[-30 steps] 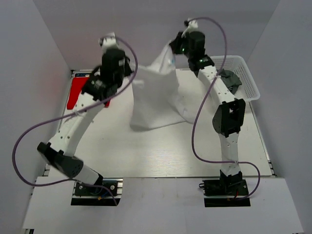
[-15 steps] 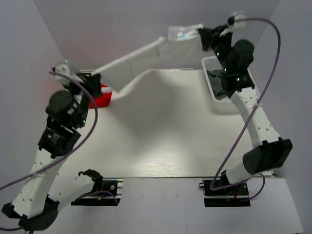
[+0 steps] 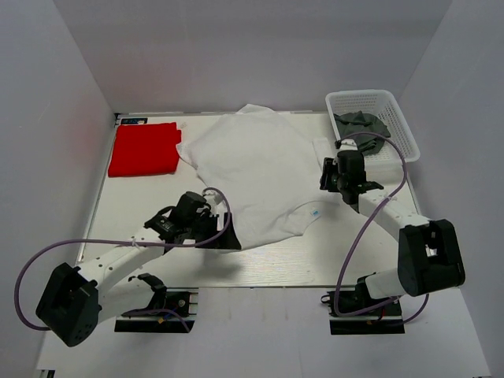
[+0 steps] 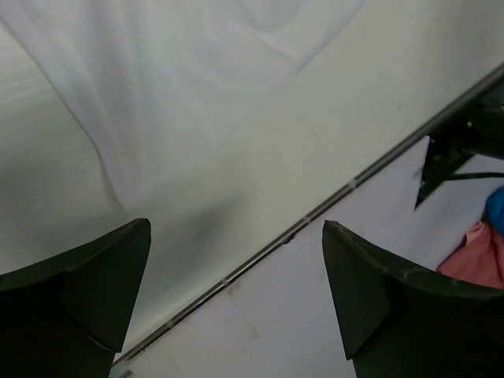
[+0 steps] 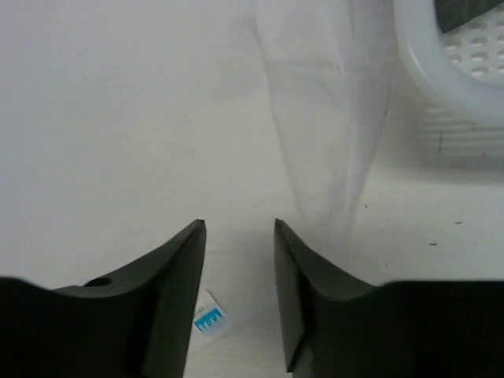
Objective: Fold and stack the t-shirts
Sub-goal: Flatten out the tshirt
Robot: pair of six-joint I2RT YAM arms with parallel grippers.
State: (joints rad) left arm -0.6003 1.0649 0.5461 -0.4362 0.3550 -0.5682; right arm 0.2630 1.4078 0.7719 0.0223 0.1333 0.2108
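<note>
Top external: white t-shirt point(image 3: 252, 169) lies spread flat at centre; folded red t-shirt point(image 3: 144, 148) at 10 o'clock, basket point(image 3: 370, 95) at 2. Left wrist: left gripper point(image 4: 236, 291) spread wide, empty, white cloth at 11 o'clock. Right wrist: right gripper point(image 5: 240, 268) narrowly parted, empty, above the white cloth; collar tag point(image 5: 209, 321) at 7 o'clock.

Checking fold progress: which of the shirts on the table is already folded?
The red tee, a neat rectangle in the far left corner. The white tee lies spread open in the middle, unfolded.
</note>
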